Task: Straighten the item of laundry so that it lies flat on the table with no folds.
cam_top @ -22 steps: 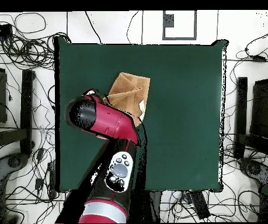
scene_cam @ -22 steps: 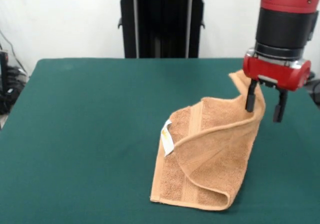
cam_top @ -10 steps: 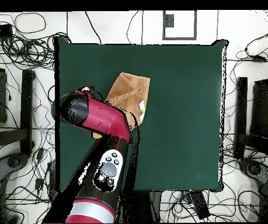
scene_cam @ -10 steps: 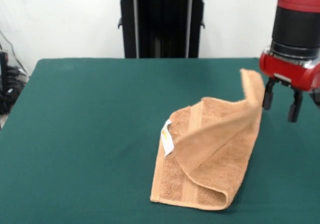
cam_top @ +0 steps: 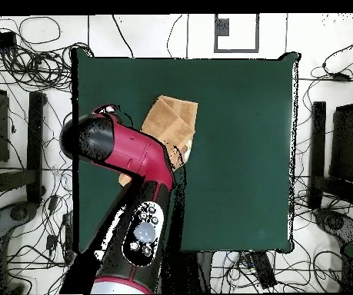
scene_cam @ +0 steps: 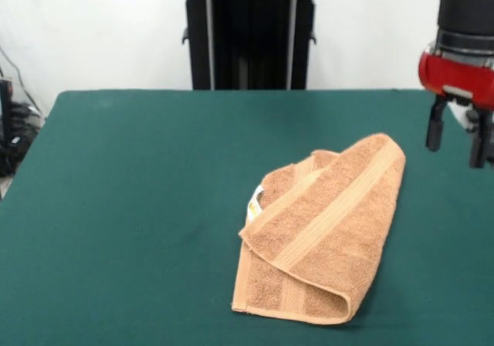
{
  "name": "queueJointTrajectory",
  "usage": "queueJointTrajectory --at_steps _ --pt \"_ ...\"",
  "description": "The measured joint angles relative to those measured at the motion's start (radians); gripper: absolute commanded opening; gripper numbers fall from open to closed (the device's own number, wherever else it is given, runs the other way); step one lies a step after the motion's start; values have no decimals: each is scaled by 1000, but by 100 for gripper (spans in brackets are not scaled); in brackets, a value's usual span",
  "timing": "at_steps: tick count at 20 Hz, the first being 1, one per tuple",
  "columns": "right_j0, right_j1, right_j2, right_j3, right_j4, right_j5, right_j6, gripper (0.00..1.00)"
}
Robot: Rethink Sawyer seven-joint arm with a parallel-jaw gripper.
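Dark green felt-covered table (scene_cam: 123, 207) spreads wide, and right of centre lies the light orange-tan terry hand towel (scene_cam: 324, 230), folded over itself, one banded flap draped diagonally across the layer beneath, a small white tag (scene_cam: 254, 205) peeking at its left edge. Far right, the red-and-black gripper (scene_cam: 458, 136) hangs above the table, fingers apart, gripping nothing.

place: robotics lab | cues: green-clothed table (scene_cam: 139, 207), cables (cam_top: 25, 46) strewn over floor, red robot arm (cam_top: 125, 154)
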State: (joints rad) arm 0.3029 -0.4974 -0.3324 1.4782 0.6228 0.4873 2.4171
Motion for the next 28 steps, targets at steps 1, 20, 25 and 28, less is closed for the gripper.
queueJointTrajectory --at_steps 1,20,25,28 --pt "-1 -3 0 0 0 0 0 100" --pt "-162 -30 48 47 -82 -123 0 100" --pt "-196 -17 66 61 -126 -184 0 100" --pt "-215 -12 86 72 -150 -209 0 100"
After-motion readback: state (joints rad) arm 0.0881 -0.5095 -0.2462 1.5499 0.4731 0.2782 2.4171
